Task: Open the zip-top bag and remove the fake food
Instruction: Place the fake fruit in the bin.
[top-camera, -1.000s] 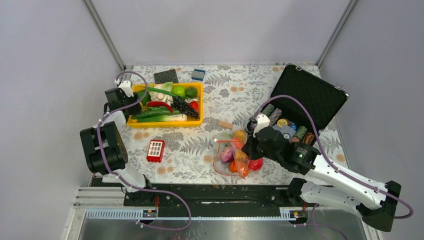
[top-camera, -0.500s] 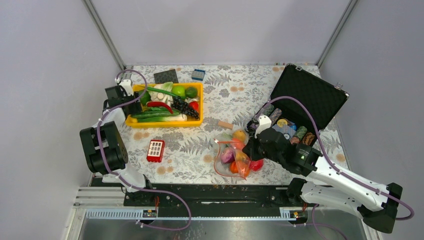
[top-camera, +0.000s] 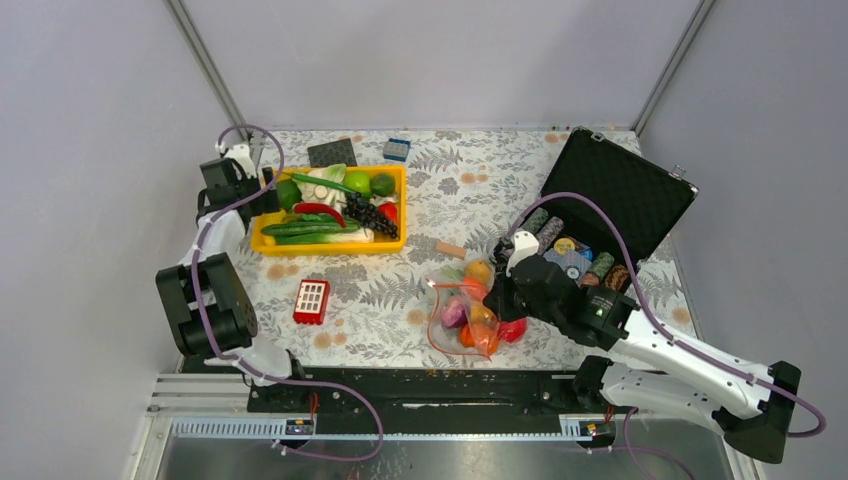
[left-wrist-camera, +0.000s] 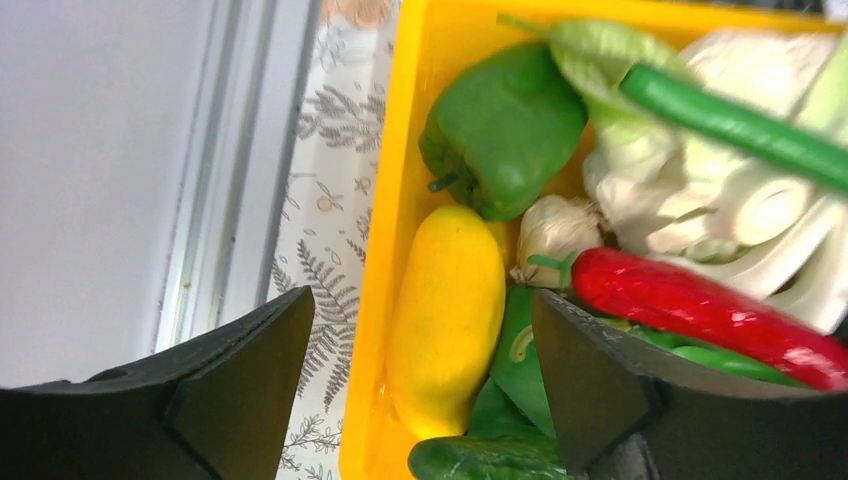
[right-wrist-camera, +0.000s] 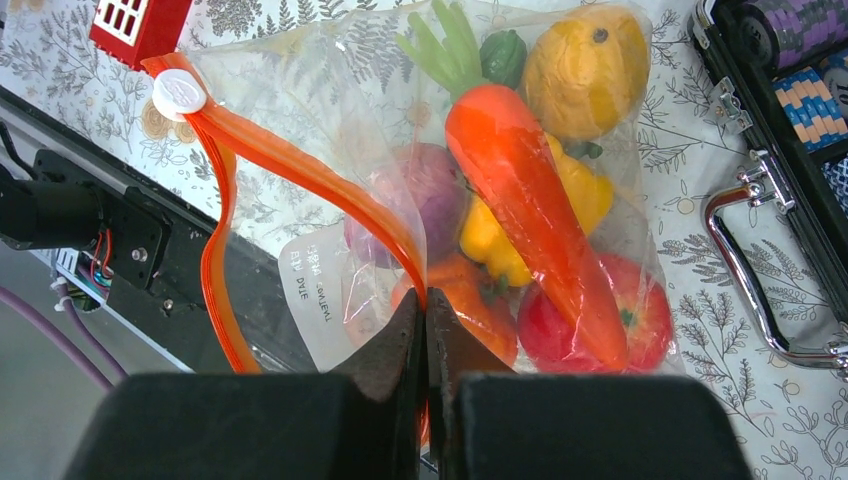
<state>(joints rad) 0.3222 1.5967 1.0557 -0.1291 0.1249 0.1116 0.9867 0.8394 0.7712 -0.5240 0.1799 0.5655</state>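
Orange zip strip (right-wrist-camera: 300, 172) of the zip-top bag (top-camera: 452, 302) sits clamped between the closed right jaws; fake food (right-wrist-camera: 520, 190) inside, bag on the counter (top-camera: 440, 200) just ahead; left jaws gape empty, well apart over the yellow tray (left-wrist-camera: 395, 120).

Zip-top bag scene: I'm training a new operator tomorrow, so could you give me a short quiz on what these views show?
1. True or false: the right pincer is shut on the zip-top bag's orange zip strip.
2. The open left pincer hovers over which? A) black case B) yellow tray C) red block
3. Fill in: the long orange piece inside the bag is a ____.
Key: 1 true; 2 B; 3 carrot.
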